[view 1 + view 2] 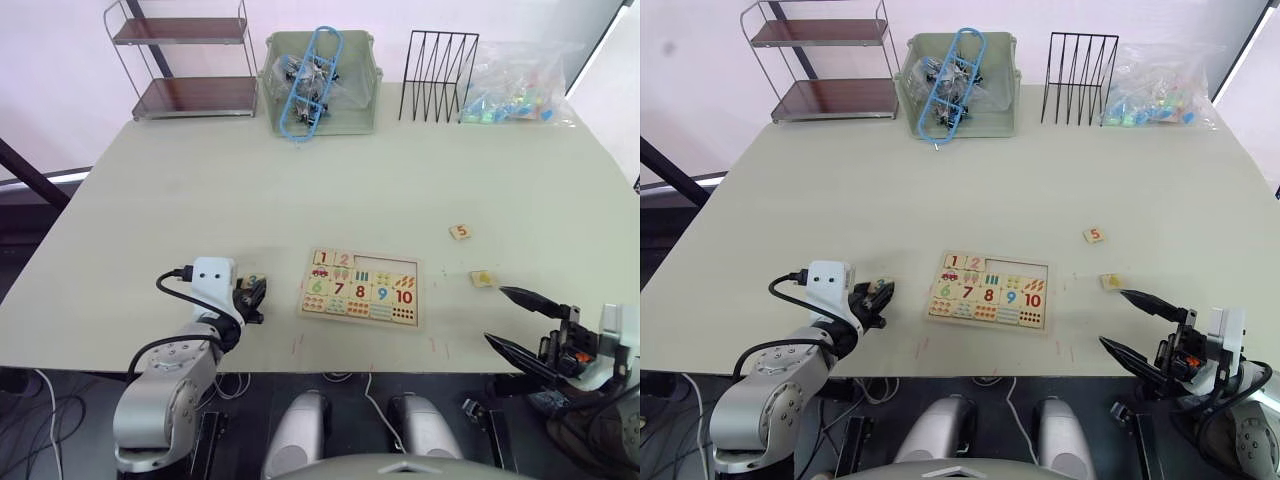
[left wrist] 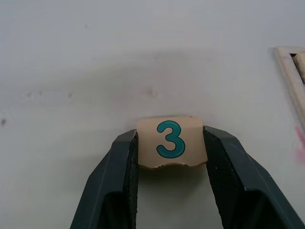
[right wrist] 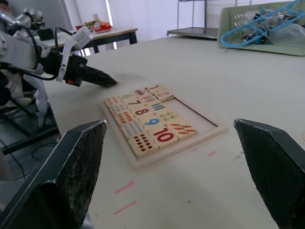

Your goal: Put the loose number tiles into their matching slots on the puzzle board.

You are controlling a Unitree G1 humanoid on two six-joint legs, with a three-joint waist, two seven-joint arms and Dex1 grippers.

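Observation:
The puzzle board (image 1: 419, 292) lies near the table's front edge. Tiles 1 and 2 sit in its top row, and the slots (image 1: 388, 264) beside them are empty. My left gripper (image 1: 255, 293) is just left of the board, low over the table, shut on a loose number tile with a teal 3 (image 2: 171, 140). A tile marked 5 (image 1: 460, 232) lies to the right of the board, and another tile (image 1: 482, 278) with a yellow mark lies nearer me. My right gripper (image 1: 499, 317) hangs open and empty off the front right, just short of that tile.
Along the back of the table stand a two-tier wire shelf (image 1: 185, 60), a green bin (image 1: 360, 115) holding a blue frame, a black wire rack (image 1: 438, 75) and a clear bag of coloured pieces (image 1: 515, 90). Red marks dot the table in front of the board.

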